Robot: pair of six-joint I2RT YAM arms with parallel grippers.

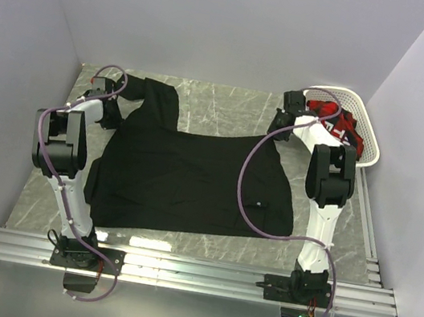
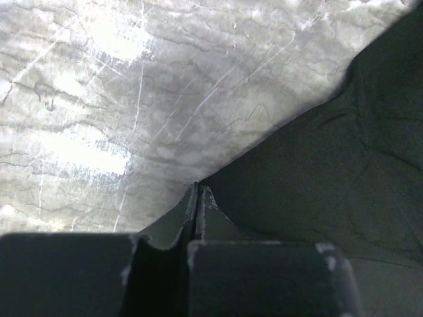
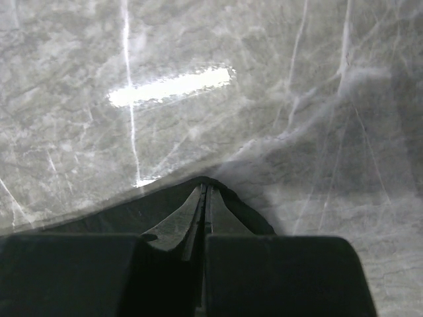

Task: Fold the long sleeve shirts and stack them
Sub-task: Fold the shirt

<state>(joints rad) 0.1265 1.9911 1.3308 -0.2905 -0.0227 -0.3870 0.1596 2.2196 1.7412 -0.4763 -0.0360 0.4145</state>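
Your left arm [image 1: 59,145] is reaching out along the left side of the table [image 1: 221,103], elbow hiked up high and wrist dipped down at the far-left corner of the long sleeve shirt [image 1: 192,180]. Look at the left wrist view: the left claw [image 2: 198,191] is pressed fully together, fingers meeting with no gap, and a fold of black fabric is pinched right at the tips, with bare marble just beyond. Over on the other side, your right arm [image 1: 331,178] stands tall and folds forward, wrist down at the shirt's far-right corner, just beside the white basket [image 1: 370,136], which holds a red garment [image 1: 330,111]. The right claw [image 3: 205,191] is clamped tight as well, nipping the very edge of the dark cloth, with grey stone filling the rest of that view. The shirt itself lies spread out flat across the middle of the table between both arms, one sleeve [image 1: 161,97] trailing toward the back on the left.
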